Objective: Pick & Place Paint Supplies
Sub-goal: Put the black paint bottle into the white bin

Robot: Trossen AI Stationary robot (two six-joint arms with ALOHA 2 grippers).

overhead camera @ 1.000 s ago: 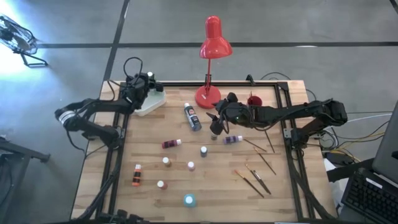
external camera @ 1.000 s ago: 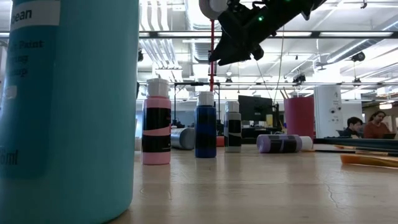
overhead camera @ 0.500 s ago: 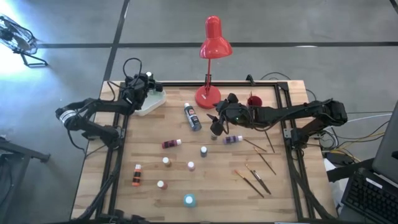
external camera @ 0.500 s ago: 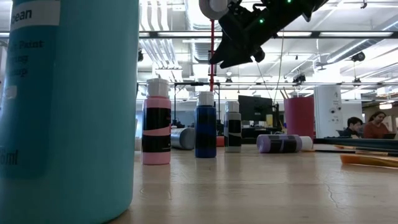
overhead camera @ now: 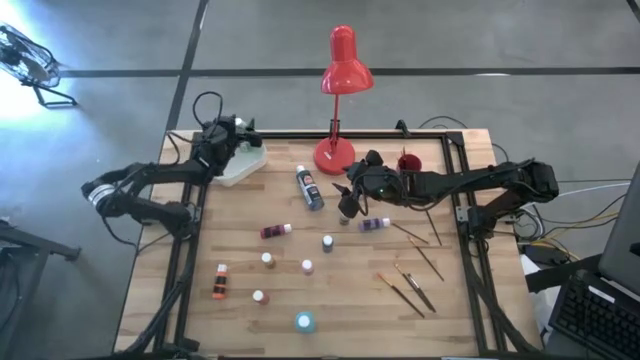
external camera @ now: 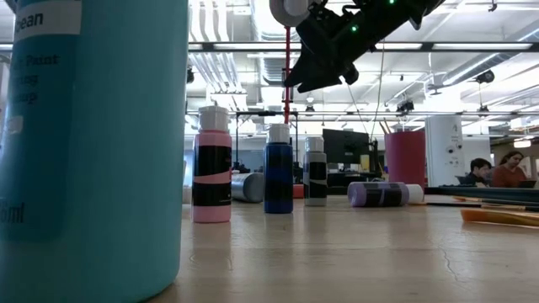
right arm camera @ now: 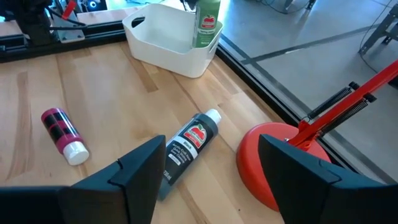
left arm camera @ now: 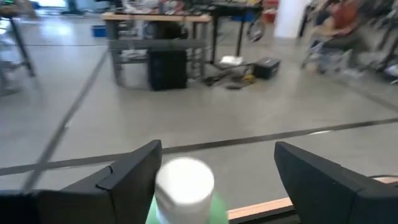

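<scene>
A green bottle [right arm camera: 206, 22] with a white cap [left arm camera: 184, 182] stands inside the white bin [overhead camera: 243, 164] at the table's far left. My left gripper [left arm camera: 217, 149] is open at its top, a finger on either side of the cap. My right gripper [right arm camera: 211, 142] hangs open and empty above the table's middle [overhead camera: 350, 198], over a dark bottle [right arm camera: 188, 147] that lies on its side. A magenta bottle [right arm camera: 62, 134] and a purple one [overhead camera: 375, 224] also lie flat. Small bottles [overhead camera: 307, 266] stand upright nearby. Thin brushes [overhead camera: 410, 290] lie at the right. My left gripper stands open around the green bottle's white cap [left arm camera: 184, 182], coming from the side. The cap is close beside one finger [left arm camera: 134, 171]; I cannot tell whether they touch. The other finger is well clear of it.
A red desk lamp [overhead camera: 341, 68] stands with its round base [right arm camera: 280, 158] at the far middle, close to my right gripper. A red cup [overhead camera: 408, 162] is at the far right. A teal bottle [overhead camera: 304, 321] stands by the near edge. A black frame rims the table.
My left arm has shifted a little toward the table's left edge, its gripper staying over the white bin.
</scene>
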